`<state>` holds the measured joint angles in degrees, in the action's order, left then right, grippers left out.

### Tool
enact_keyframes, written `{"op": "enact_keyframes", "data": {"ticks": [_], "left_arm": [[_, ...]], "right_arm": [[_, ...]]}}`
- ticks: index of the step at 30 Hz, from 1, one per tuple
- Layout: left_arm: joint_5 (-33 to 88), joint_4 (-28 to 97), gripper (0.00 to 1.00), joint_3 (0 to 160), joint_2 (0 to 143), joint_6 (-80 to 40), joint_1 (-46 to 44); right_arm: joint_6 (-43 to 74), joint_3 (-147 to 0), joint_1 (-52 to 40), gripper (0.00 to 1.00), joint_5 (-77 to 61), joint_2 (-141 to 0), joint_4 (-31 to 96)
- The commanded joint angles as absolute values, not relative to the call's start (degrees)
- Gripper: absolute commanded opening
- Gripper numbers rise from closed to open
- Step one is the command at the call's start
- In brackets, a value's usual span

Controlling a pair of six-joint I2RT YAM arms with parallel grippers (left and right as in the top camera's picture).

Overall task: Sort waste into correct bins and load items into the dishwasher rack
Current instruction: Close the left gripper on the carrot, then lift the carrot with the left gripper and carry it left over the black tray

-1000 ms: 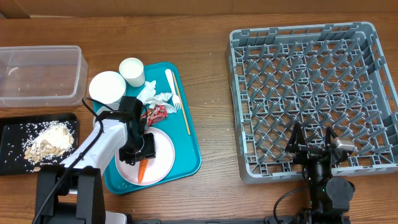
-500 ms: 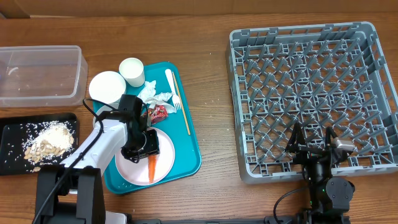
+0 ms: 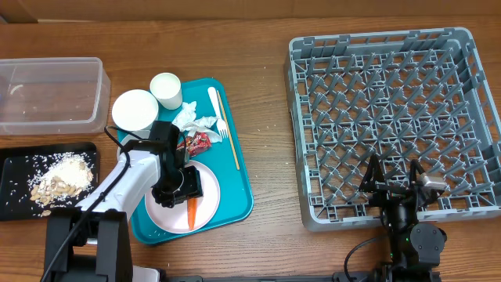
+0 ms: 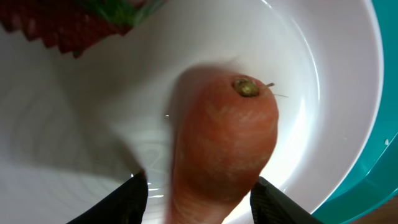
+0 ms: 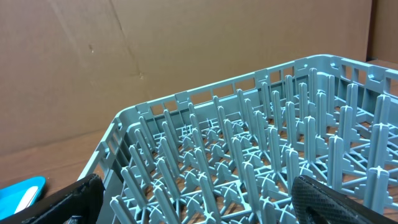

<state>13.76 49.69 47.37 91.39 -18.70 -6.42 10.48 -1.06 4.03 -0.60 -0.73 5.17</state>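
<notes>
The orange carrot (image 3: 190,214) lies on the pale pink plate (image 3: 208,196) on the teal tray. My left gripper (image 3: 187,194) is low over the plate, open, with a finger on each side of the carrot (image 4: 227,143); a thin gap shows on the left side. The red wrapper (image 3: 197,142) and white napkins (image 3: 192,120) lie just behind it. A white bowl (image 3: 134,110), cup (image 3: 166,89) and fork (image 3: 220,117) sit at the tray's back. My right gripper (image 3: 393,177) is open and empty over the front edge of the grey rack (image 3: 391,102).
The clear tub (image 3: 51,95) stands at the far left. The black tray (image 3: 16,168) in front of it holds rice and nut scraps (image 3: 61,176). The teal tray (image 3: 239,196) also carries a thin wooden stick (image 3: 230,137). The rack's pegs (image 5: 249,143) fill the lower part of the right wrist view.
The carrot has turned from tilted to pointing straight toward the front and shifted slightly right on the plate. My left gripper has shifted slightly with it. The right arm has not moved.
</notes>
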Motion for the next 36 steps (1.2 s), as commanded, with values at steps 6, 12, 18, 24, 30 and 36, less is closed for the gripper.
{"op": "enact_keyframes", "data": {"ticks": [6, 12, 18, 24, 30, 36], "left_arm": [[10.98, 49.63, 0.55, 46.96, 91.50, -17.76, -7.27], [5.54, 47.62, 0.55, 46.96, 91.50, -16.64, -9.50], [3.99, 46.68, 0.55, 46.96, 91.50, -16.03, -13.28], [1.04, 48.23, 0.55, 46.96, 91.50, -16.10, -15.46], [1.06, 48.77, 0.49, 46.96, 91.50, -16.29, -15.44], [1.04, 48.86, 0.42, 46.96, 91.50, -16.29, -15.44]], "right_arm": [[10.41, -0.47, 3.75, 1.00, -0.03, -0.19, 4.84], [10.41, -0.47, 3.75, 1.00, -0.03, -0.19, 4.84], [10.41, -0.47, 3.75, 1.00, -0.03, -0.19, 4.84], [10.41, -0.47, 3.75, 1.00, -0.05, -0.19, 4.84], [10.41, -0.47, 3.75, 1.00, -0.03, -0.19, 4.84], [10.41, -0.47, 3.75, 1.00, -0.05, -0.19, 4.84]]}}
